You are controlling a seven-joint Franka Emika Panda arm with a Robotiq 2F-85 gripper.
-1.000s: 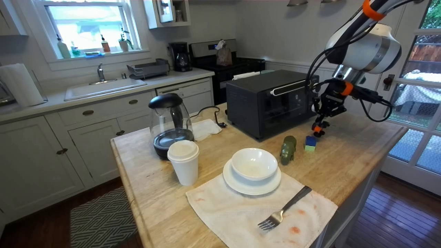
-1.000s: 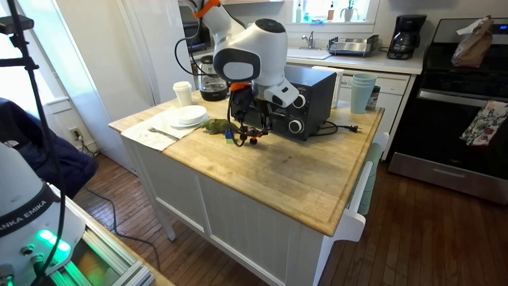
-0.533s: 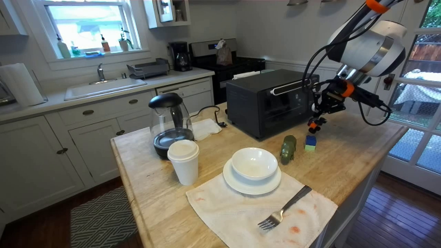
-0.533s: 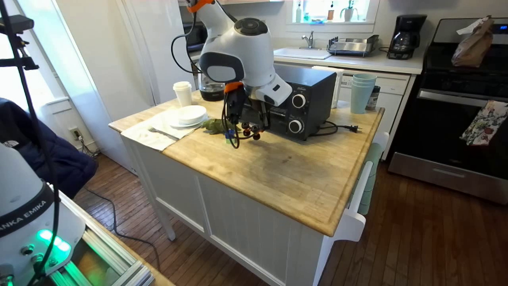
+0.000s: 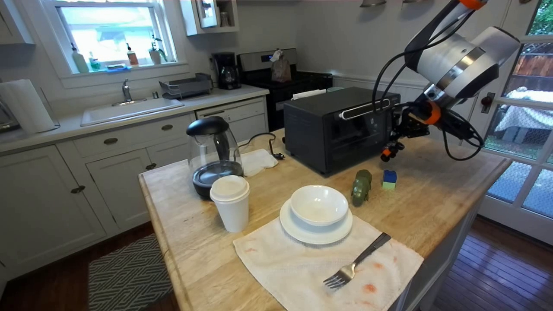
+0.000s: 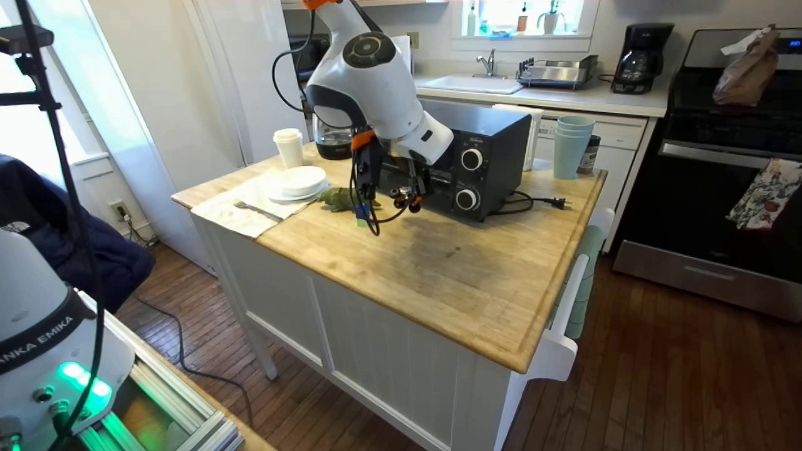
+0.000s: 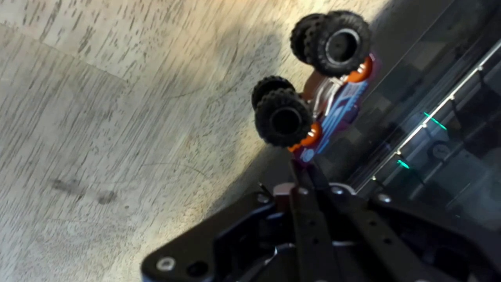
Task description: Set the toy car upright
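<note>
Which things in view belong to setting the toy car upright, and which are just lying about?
Part of the job:
toy car
gripper, closed on one end of it

Just lying about, among others:
toaster oven
kettle
white cup
bowl
plate
fork
cloth under the plate
green figure
block
blue cups

The toy car [image 7: 336,107] shows black wheels, orange arches and blue streaks on purple; the hand [image 7: 306,168] is black. In an exterior view, the rug [image 5: 129,276] at eight o'clock is pale-lined grey, the cloth [image 5: 298,265] at five cream, blotched orange.
</note>
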